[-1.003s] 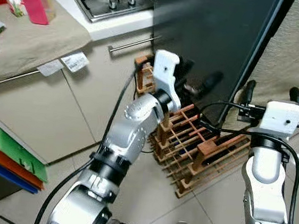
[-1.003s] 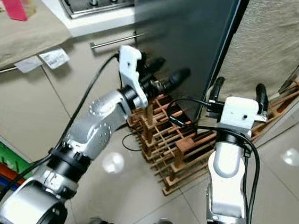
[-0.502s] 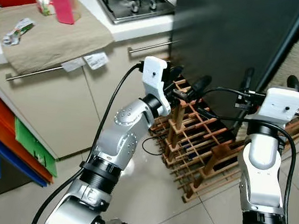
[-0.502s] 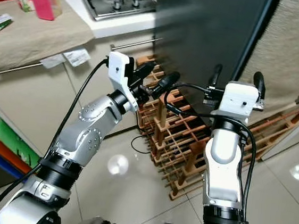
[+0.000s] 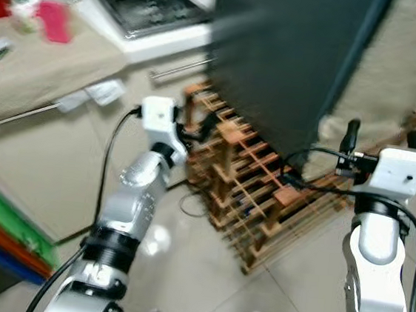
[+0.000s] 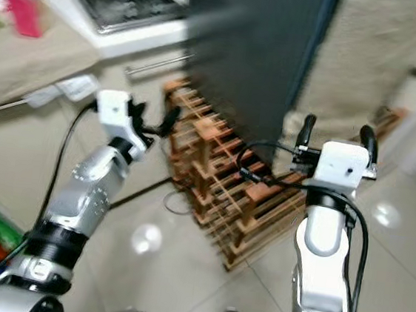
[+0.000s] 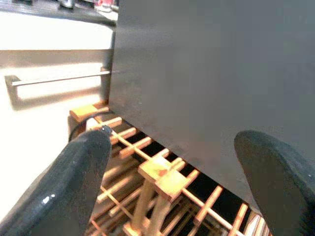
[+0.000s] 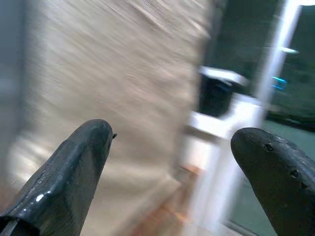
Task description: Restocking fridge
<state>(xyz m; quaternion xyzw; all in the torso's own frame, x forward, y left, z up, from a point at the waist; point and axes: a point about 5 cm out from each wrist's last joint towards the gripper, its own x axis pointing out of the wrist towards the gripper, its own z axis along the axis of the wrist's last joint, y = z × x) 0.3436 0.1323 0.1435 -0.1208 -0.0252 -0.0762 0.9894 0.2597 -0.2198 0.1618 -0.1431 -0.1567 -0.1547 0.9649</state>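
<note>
Black fingers (image 7: 83,162) of the left gripper (image 5: 196,129) are spread apart and empty beside the wooden rack (image 5: 252,198). The right gripper (image 5: 383,139) also spreads empty, right of the dark fridge (image 5: 293,53), which stands behind the rack.

Bright indoor light, heavy motion blur, floor (image 6: 147,235) glare.

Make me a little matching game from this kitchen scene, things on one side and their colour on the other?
Things:
1. wine rack
2. fridge door
3. container on the counter
4. left gripper

Colours:
A. pink
B. black fingers, open
C. dark grey
D. light wood

Pairs: 1-D, 2-C, 3-A, 4-B
</note>
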